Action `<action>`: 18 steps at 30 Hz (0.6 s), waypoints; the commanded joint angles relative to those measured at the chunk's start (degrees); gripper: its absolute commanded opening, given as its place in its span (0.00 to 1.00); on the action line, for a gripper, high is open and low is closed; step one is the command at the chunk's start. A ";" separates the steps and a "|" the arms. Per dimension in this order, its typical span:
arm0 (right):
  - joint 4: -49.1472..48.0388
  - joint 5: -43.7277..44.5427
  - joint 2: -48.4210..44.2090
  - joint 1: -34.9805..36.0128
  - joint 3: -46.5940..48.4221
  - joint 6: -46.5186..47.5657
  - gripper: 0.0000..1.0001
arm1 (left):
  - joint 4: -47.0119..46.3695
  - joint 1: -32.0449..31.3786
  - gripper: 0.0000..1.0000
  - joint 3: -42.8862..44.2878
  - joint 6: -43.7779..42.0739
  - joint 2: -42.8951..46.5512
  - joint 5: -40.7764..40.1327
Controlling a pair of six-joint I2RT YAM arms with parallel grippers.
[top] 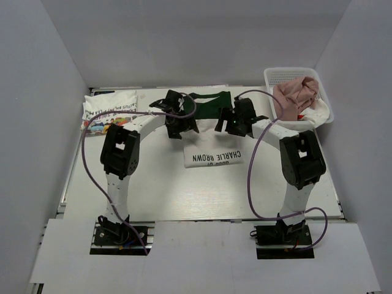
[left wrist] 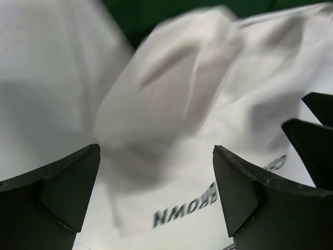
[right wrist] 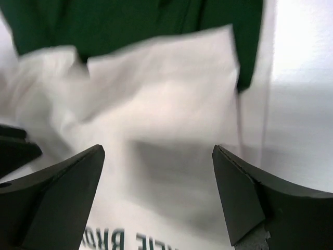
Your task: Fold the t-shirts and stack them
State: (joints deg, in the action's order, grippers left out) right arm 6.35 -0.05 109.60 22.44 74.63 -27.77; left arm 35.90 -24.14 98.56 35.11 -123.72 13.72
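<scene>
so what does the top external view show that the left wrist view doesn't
Only the top external view: the white basket holding a pink shirt, and a folded printed shirt at far left. Only the left wrist view: a raised, blurred fold of white cloth just ahead of the open left gripper. Both: the white shirt with dark green trim and black lettering.

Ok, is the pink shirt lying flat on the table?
No, the pink shirt is bunched up inside the basket at the far right.
</scene>
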 commanded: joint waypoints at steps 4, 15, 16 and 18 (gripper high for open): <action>-4.16 -13.12 -6.60 1.90 -7.84 3.86 0.90 | -0.04 1.64 0.99 -13.91 -0.66 16.91 -7.20; -4.42 -3.66 -11.23 1.74 -10.20 1.67 0.90 | -6.36 0.32 0.99 -29.39 -1.80 22.73 -1.07; -3.55 -1.37 -12.30 1.65 -12.21 1.32 0.90 | -9.33 0.32 0.99 -30.18 -1.80 22.73 1.64; 0.23 -0.39 -15.72 1.21 -13.54 0.88 0.90 | -11.90 0.32 0.99 -31.68 -0.14 22.73 4.11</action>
State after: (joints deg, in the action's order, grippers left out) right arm 4.03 -5.32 99.88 24.47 62.63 -25.93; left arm 30.57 -23.44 67.75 34.41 -102.85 11.97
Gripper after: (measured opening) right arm 0.904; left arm 0.992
